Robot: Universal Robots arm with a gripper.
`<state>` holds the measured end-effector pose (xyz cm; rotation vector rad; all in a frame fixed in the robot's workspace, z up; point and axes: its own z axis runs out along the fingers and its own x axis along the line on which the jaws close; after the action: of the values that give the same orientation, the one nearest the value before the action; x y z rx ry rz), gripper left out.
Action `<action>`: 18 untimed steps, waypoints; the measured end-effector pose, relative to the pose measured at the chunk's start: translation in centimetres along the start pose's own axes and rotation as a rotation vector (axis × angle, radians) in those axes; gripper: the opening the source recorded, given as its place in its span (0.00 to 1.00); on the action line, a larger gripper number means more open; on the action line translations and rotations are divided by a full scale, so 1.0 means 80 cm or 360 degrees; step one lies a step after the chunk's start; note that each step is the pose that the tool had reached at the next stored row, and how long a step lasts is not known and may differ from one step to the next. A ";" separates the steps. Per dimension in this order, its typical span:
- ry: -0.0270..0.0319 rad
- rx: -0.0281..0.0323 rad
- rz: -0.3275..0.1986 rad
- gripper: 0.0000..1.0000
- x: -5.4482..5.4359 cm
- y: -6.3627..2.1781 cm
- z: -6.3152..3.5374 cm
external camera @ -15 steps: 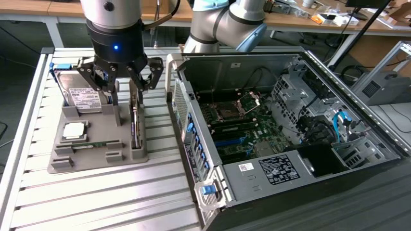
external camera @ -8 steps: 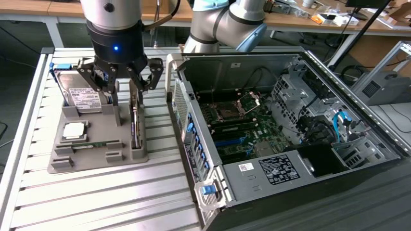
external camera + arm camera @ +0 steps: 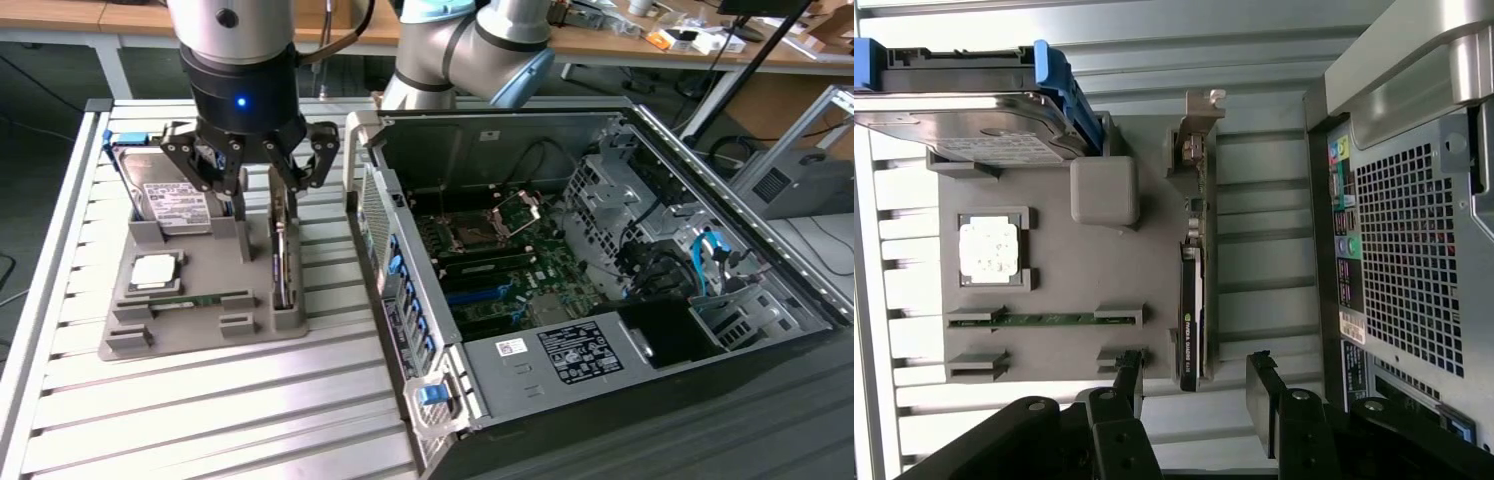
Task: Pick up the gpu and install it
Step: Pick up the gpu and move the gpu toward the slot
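Hovering above the grey holder tray [image 3: 214, 325], your jaws stand released and hold nothing, one on each side of the gpu's [image 3: 1192, 290] line. You see the gpu standing on edge in the tray's slot nearest the open computer case [image 3: 467, 150], on the slatted tabletop [image 3: 200, 420].

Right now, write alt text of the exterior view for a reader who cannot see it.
An open gripper hangs just above the gpu, which stands on edge in a grey holder beside a hard drive. At the exterior view's right, a computer case lies open, its motherboard exposed.
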<state>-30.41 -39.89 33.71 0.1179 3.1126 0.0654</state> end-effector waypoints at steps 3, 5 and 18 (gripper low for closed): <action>-0.00001 0.00000 0.0000 0.54 0.000 0.000 0.002; -0.00001 -0.00001 0.0000 0.54 0.000 0.000 0.004; 0.00000 0.00000 0.0000 0.54 0.000 0.000 0.007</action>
<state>-30.41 -39.89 33.16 0.1179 3.1125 0.0653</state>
